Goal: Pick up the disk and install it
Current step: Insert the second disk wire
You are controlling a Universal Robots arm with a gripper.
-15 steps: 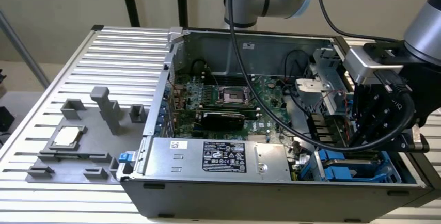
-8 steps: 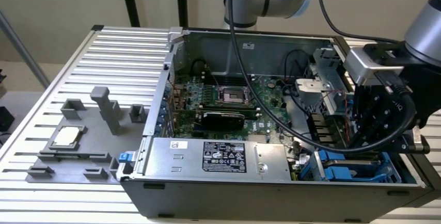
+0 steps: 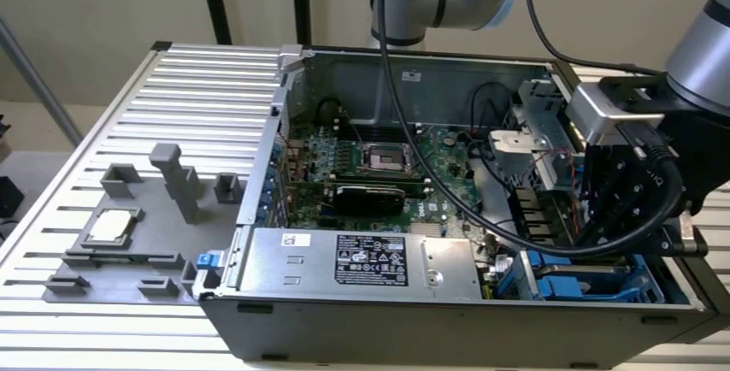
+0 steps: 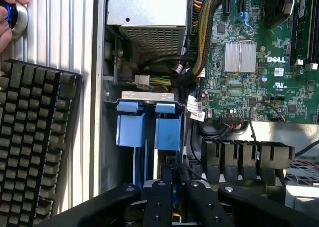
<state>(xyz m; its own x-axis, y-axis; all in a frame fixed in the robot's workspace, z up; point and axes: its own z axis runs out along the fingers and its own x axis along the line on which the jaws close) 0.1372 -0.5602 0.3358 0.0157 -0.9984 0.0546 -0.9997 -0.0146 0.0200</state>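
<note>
Black gripper [image 4: 173,199], at the wrist frame's lower centre, is clenched on the disk [image 4: 145,160], held edge-on by its blue carrier above the drive bay [image 3: 593,285] at the exterior frame's lower right. Installation step; insertion demands square alignment with the bay.

Matt blue plastic carrier [image 4: 147,125] – ribbed bare-metal table [image 3: 217,72] – dull grey metal case [image 3: 456,324]

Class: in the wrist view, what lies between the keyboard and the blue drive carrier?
A strip of ribbed metal table and the grey case wall separate the keyboard from the blue carrier.
</note>
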